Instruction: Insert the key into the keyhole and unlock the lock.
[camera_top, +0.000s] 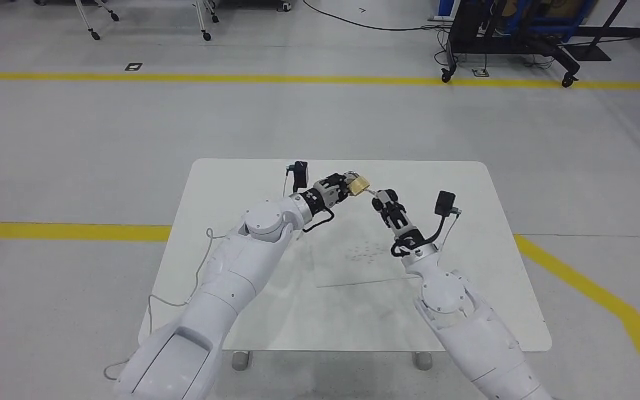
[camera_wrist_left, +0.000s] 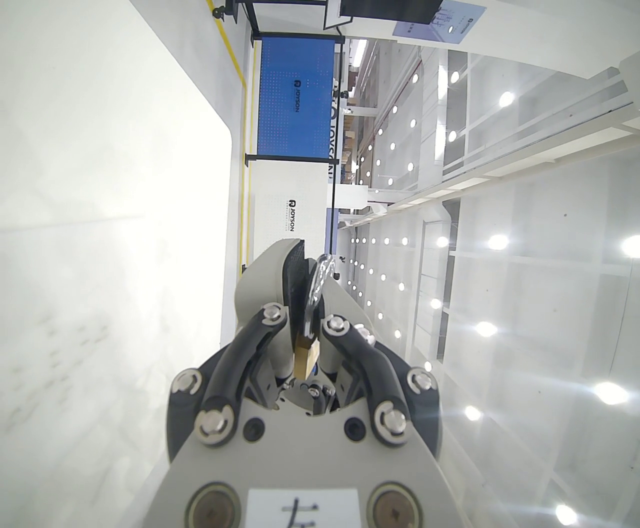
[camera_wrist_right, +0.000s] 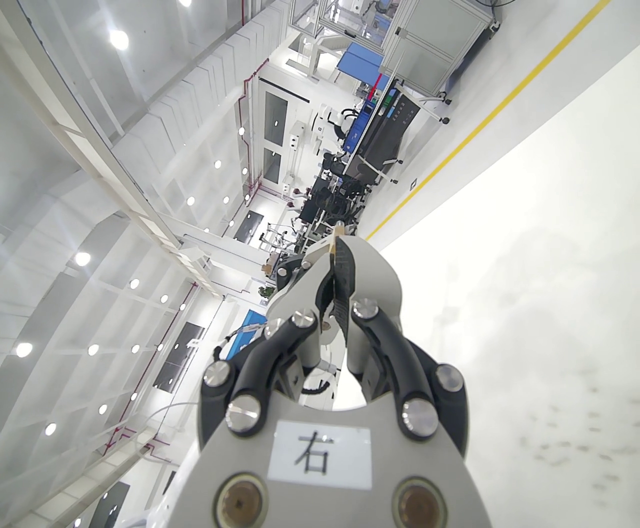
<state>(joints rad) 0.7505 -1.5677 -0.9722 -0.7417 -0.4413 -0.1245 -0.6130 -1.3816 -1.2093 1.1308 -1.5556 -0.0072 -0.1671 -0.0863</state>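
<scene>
Top view: lock (camera_top: 353, 183) sits ~10 o'clock from R gripper (camera_top: 384, 203), just beside it, both held above the table (camera_top: 240, 210) near its far side. Key (camera_top: 369, 190) long axis runs 4→10 o'clock, tip aimed at the lock's brass body. Tip looks to touch it, but can't tell if it's in the keyhole. R gripper is clamped on the key, blade poking out past the fingertips. L gripper (camera_top: 335, 188) is clenched on the lock, shackle betw. fingers, body sticking out toward R gripper. Next, prob.: push along that axis, then twist.
</scene>
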